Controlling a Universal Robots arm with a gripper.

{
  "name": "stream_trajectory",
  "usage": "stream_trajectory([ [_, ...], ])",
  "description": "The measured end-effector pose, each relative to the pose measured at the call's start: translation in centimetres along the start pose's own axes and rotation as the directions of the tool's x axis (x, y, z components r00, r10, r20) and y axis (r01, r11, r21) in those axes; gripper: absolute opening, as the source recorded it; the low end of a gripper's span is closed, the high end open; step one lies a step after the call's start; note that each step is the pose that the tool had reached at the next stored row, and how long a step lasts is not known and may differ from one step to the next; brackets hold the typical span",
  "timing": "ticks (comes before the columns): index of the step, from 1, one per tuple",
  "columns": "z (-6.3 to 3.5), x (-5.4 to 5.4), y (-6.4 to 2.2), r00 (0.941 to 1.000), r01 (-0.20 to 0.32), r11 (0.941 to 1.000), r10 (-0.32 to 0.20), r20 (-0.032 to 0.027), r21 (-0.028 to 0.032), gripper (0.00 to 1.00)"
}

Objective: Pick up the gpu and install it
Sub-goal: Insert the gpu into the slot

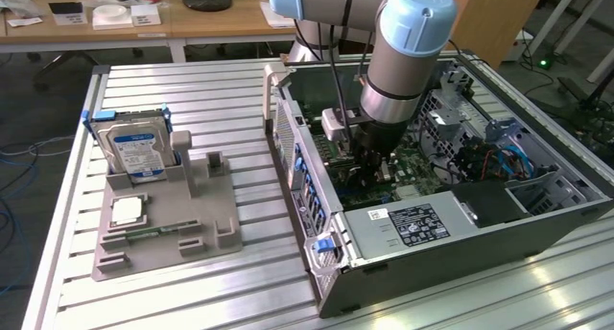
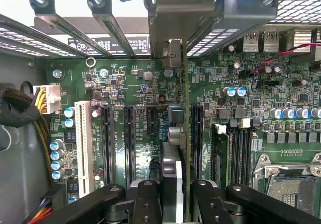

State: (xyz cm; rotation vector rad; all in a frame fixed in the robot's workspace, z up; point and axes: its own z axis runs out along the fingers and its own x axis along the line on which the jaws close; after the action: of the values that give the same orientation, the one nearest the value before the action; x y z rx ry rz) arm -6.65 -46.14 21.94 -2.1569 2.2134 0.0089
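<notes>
The gpu [image 2: 173,138] stands edge-on between my fingers [image 2: 146,200], its green board edge and dark face running toward the silvery end bracket [image 2: 172,53] by the case's rear slot openings. My gripper [image 2: 174,204] is shut on the gpu, over the green motherboard [image 2: 135,83] among the long black expansion slots [image 2: 129,143]. Whether the card's lower edge touches a slot is hidden. In the exterior view the gripper [image 1: 372,165] reaches down inside the open computer case [image 1: 537,222], near the wall on the exterior view's left.
A white slot [image 2: 84,143], memory sticks [image 2: 220,148] and the CPU socket [image 2: 288,184] flank the card. Outside the case, a grey fixture [image 1: 163,229] holds a blue-labelled hard drive [image 1: 137,147] and a chip [image 1: 128,211]. The power supply [image 1: 413,226] fills the case's near end.
</notes>
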Motion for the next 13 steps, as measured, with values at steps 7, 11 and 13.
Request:
stream_trajectory([
  [7, 0.01, 0.00, 0.00, 1.0000, 0.000, 1.0000, 0.000, -0.0001, 0.0000, 0.28],
  [11, 0.01, 0.00, 0.00, 1.0000, 0.000, 1.0000, 0.000, 0.0000, 0.0000, 0.28],
  [13, 0.01, 0.00, 0.00, 1.0000, 0.000, 1.0000, 0.000, 0.0000, 0.0000, 0.28],
])
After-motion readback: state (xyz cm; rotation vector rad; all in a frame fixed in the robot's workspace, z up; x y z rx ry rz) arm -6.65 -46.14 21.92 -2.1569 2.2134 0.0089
